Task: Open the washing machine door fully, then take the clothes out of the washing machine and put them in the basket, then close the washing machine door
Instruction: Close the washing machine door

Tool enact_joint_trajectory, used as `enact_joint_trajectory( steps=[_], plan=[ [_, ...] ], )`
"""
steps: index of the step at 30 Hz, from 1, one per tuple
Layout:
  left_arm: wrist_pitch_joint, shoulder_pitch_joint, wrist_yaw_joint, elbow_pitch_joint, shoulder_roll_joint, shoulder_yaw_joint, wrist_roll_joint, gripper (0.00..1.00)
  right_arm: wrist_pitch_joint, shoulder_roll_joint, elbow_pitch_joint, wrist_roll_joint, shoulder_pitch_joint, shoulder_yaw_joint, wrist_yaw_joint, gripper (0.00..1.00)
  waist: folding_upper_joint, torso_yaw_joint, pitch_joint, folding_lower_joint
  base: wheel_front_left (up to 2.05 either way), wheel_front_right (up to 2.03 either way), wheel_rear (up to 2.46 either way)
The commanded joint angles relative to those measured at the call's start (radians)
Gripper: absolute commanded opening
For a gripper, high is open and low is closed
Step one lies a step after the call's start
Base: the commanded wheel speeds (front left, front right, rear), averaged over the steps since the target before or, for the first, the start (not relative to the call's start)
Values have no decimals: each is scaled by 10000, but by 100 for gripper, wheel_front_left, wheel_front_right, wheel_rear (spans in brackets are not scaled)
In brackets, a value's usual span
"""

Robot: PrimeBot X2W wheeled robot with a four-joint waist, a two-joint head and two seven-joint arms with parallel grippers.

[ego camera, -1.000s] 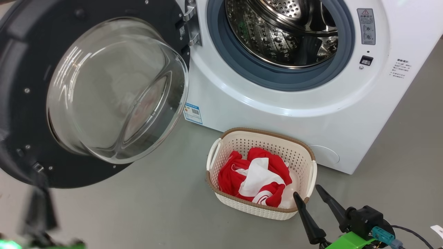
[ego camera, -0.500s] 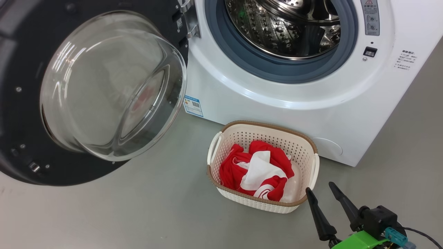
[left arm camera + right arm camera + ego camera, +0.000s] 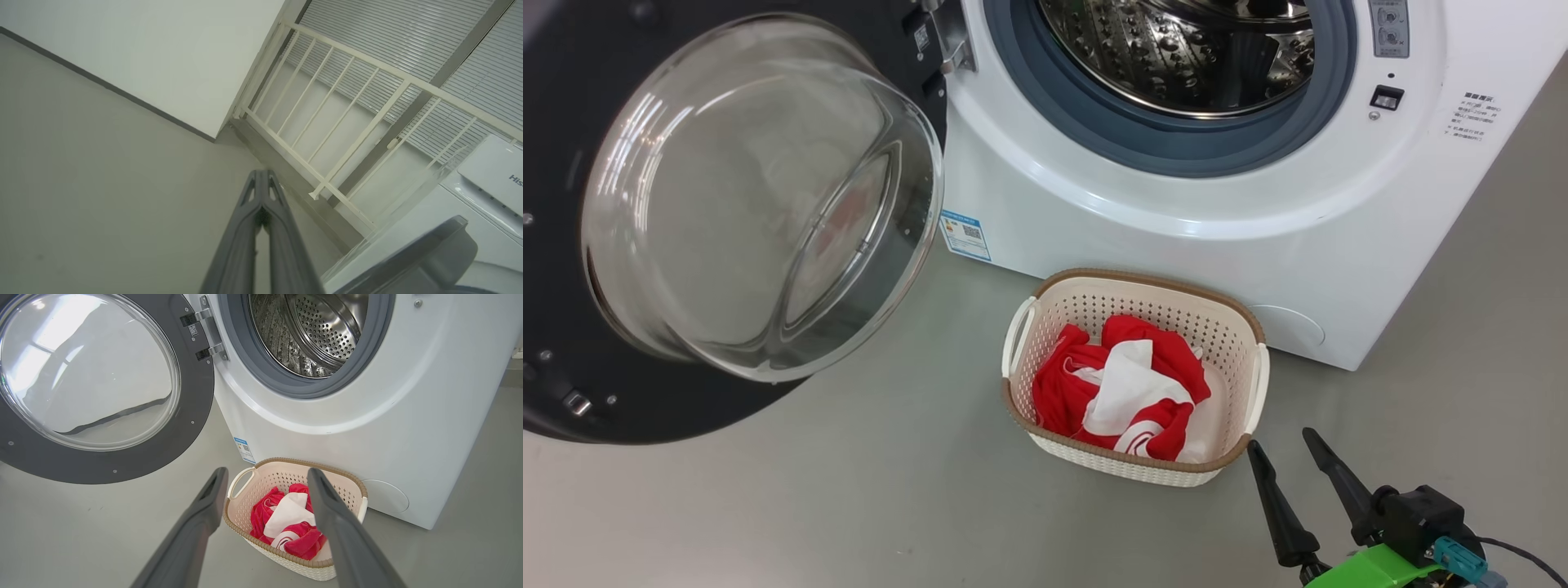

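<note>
The washing machine (image 3: 1176,245) stands with its steel drum (image 3: 1176,49) showing no clothes. The washing machine door (image 3: 760,196) hangs swung wide open to the left, its glass bowl facing me. Red and white clothes (image 3: 1123,388) lie bunched in the cream basket (image 3: 1131,282) on the floor before the machine. My right gripper (image 3: 1282,441) is open and holds nothing, just off the basket's near right corner. In the right wrist view my right gripper (image 3: 265,475) frames the basket (image 3: 286,565) and the clothes (image 3: 286,514). My left gripper (image 3: 261,173) is shut on nothing, pointing about level.
Grey floor (image 3: 809,506) spreads in front of the machine and under the door. In the left wrist view a white railing (image 3: 347,134) runs along blinds, with a white appliance top (image 3: 490,175) at the right edge.
A dark blurred left gripper at the head view's lower left has gone out of it. The head camera shifted slightly. My right gripper drew a little to the right of the basket.
</note>
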Motion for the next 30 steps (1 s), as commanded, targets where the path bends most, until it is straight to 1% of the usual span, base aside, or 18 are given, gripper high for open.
enact_joint_trajectory(
  steps=[1,4,6,9,13,19,25,30],
  plan=[
    [291,-281,-55,33,838,95,-158,0,-65,13,-224,-138,-199,198,65,100,-1,-16,-2,0,0,0,0],
    [1213,-358,-55,736,1087,-148,-540,0,-65,23,-223,-142,-208,248,65,100,-1,-88,13,0,0,0,0],
    [1725,-365,-55,901,1097,-248,-923,0,-65,28,-233,-140,-216,251,65,100,-1,-120,0,0,0,0,0],
    [2750,-48,-55,838,1081,-765,-1260,0,-65,39,-247,-110,-147,241,65,100,-1,-151,-82,0,0,0,0],
    [3678,358,-55,662,1021,-1183,-1787,0,-65,49,-251,-102,-58,240,65,100,-1,-175,-167,0,0,0,0],
    [4446,943,-55,-39,972,-1719,-2474,0,-65,57,-271,-116,-3,219,65,100,-1,-248,-260,0,0,0,0],
    [4821,1445,-55,-796,1033,-2083,-3070,0,-65,62,-292,-118,14,175,65,100,-1,-295,-308,0,0,0,0],
    [5136,2123,-55,-2163,1084,-2490,-3857,0,-65,65,-333,-148,26,97,65,100,-1,-331,-369,0,0,0,0]
  ],
)
